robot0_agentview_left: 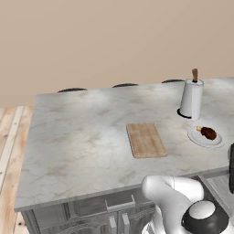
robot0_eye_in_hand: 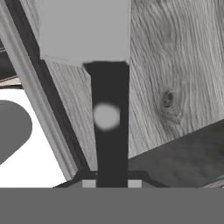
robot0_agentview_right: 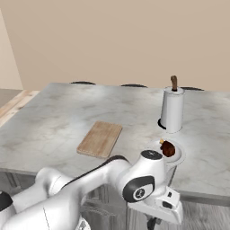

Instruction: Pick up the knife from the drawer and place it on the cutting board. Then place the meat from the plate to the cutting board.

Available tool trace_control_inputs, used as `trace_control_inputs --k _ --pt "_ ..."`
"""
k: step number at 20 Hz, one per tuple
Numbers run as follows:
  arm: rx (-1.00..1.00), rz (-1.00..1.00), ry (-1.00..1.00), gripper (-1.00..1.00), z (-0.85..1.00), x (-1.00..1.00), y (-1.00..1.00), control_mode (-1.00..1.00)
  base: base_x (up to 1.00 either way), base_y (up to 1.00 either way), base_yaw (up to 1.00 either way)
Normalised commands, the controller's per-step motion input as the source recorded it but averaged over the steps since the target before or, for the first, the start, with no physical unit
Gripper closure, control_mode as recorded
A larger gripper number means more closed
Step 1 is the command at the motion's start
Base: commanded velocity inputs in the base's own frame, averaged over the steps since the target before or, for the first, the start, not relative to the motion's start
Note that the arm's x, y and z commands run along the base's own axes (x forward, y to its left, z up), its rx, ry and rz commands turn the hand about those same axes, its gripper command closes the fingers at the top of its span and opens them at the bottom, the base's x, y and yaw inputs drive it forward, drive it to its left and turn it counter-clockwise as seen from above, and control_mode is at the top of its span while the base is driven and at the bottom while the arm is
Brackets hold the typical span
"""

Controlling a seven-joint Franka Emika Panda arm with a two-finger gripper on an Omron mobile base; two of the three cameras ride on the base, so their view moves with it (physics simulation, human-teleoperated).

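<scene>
In the hand view the knife [robot0_eye_in_hand: 109, 127] lies lengthwise on the grey wood-grain floor of the drawer [robot0_eye_in_hand: 170, 87], its black handle toward me and its grey blade at the top. My gripper [robot0_eye_in_hand: 111, 183] is shut on the handle, one fingertip on each side. On the counter lies the light-brown cutting board [robot0_agentview_left: 146, 140] [robot0_agentview_right: 100, 139], with nothing on it. To its right the small white plate [robot0_agentview_left: 195, 136] [robot0_agentview_right: 179, 156] holds the dark reddish-brown meat [robot0_agentview_left: 208, 133] [robot0_agentview_right: 168, 148]. My arm [robot0_agentview_right: 112, 179] reaches down below the counter's front edge.
A tall white cylinder with a brown top [robot0_agentview_left: 191, 98] [robot0_agentview_right: 172, 110] stands just behind the plate. The marble counter [robot0_agentview_left: 82, 137] [robot0_agentview_right: 54, 121] spreads wide to the left of the board. Grey cabinet fronts [robot0_agentview_left: 91, 215] sit under the counter edge.
</scene>
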Motion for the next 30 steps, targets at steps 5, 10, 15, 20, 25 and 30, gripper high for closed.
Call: trace_control_inputs --k 5,10,15,20,25,30 --pt "-0.1 0.1 0.0 1.0 0.37 0.05 0.64 -1.0 0.0 0.0 0.0" --pt "-0.06 0.1 0.0 1.0 0.41 0.19 0.58 -1.0 0.0 0.0 0.0" --pt "-0.01 0.11 0.0 1.0 0.29 0.32 0.38 -1.0 0.0 0.0 0.0" --pt "0.0 0.13 0.0 1.0 0.37 0.42 0.27 -1.0 0.0 0.0 0.0" --pt "0.0 0.19 0.0 1.0 0.46 0.45 0.08 -1.0 0.0 0.0 0.0" --pt "0.0 0.22 0.03 1.0 0.19 0.5 0.07 -1.0 0.0 0.0 0.0"
